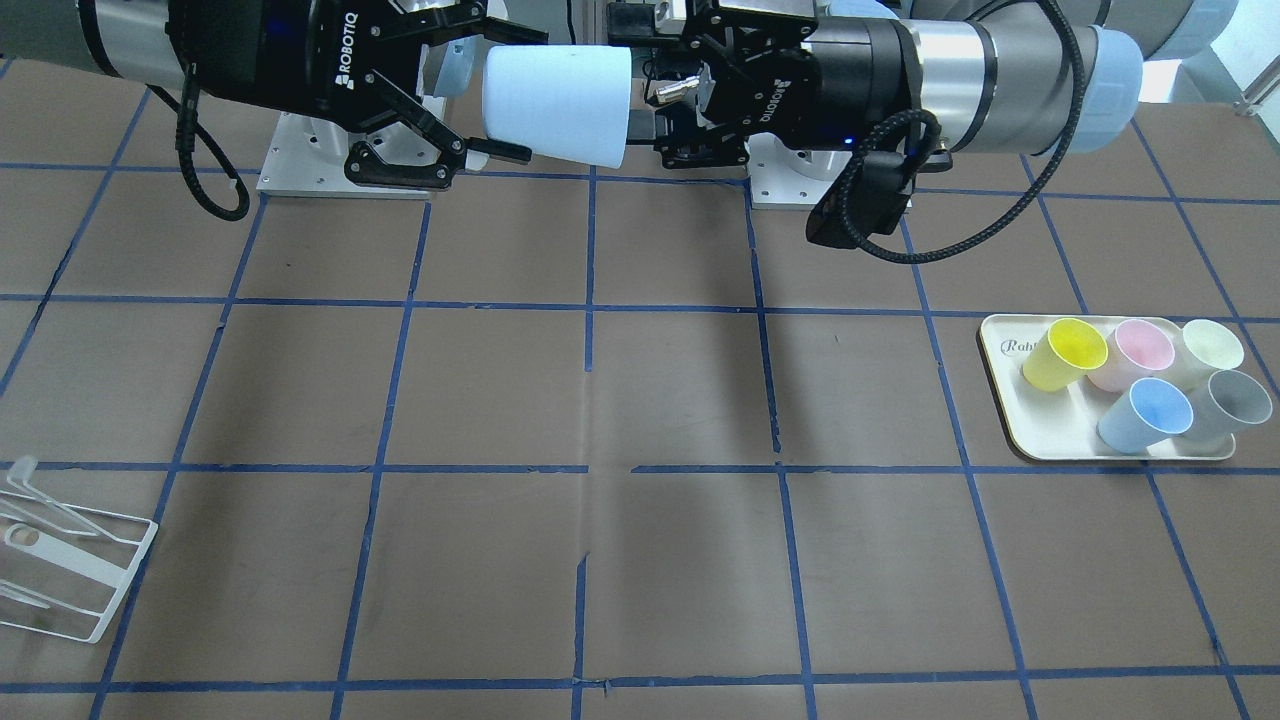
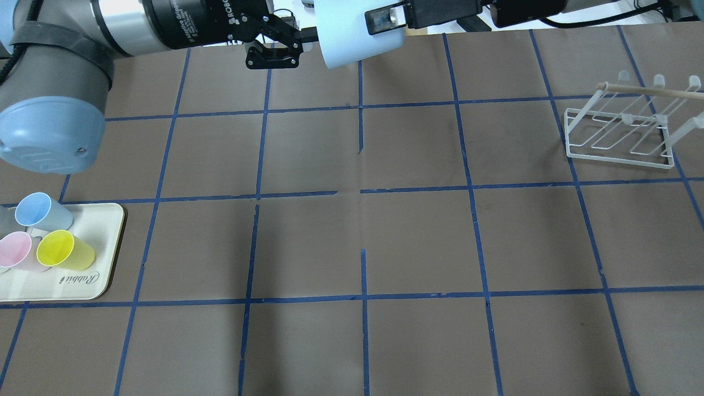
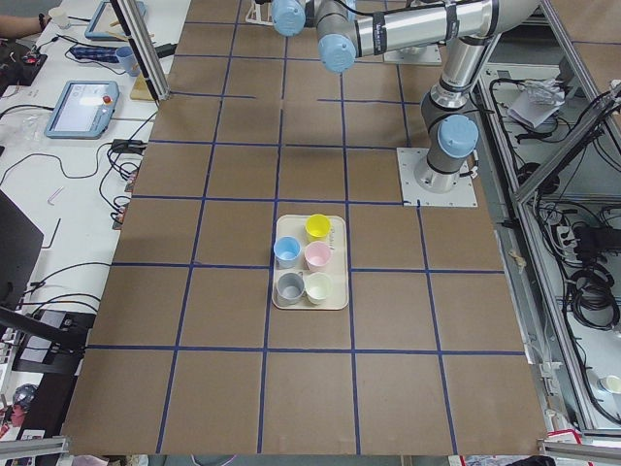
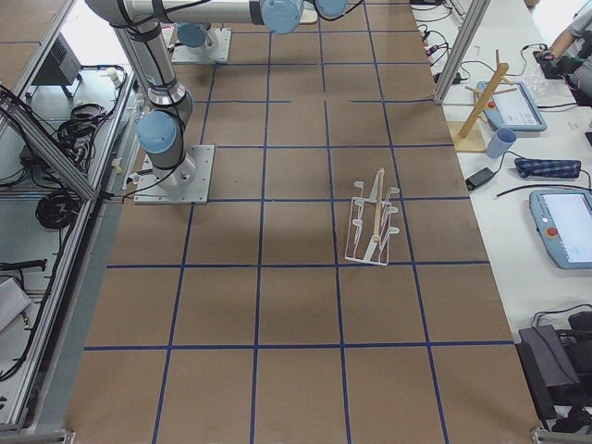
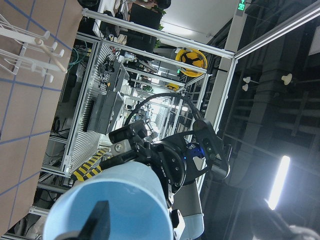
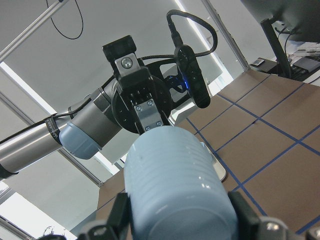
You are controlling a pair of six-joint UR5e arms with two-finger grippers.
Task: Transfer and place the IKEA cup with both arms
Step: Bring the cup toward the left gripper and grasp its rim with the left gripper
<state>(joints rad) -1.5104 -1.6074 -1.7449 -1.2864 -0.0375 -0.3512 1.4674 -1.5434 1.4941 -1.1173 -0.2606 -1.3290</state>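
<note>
ikea cup (image 1: 555, 105) midair, horizontal, between left pincer (image 1: 655, 100) and right pincer (image 1: 510, 95)

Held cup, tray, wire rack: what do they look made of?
IKEA cup: likely plastic, matte; opaque thin wall, soft highlights.
Tray: cream, probably plastic or melamine; smooth, rounded rim, printed script.
Rack: apparently white-coated metal wire, thin bent rods; its dowel looks like bare wood.
</note>
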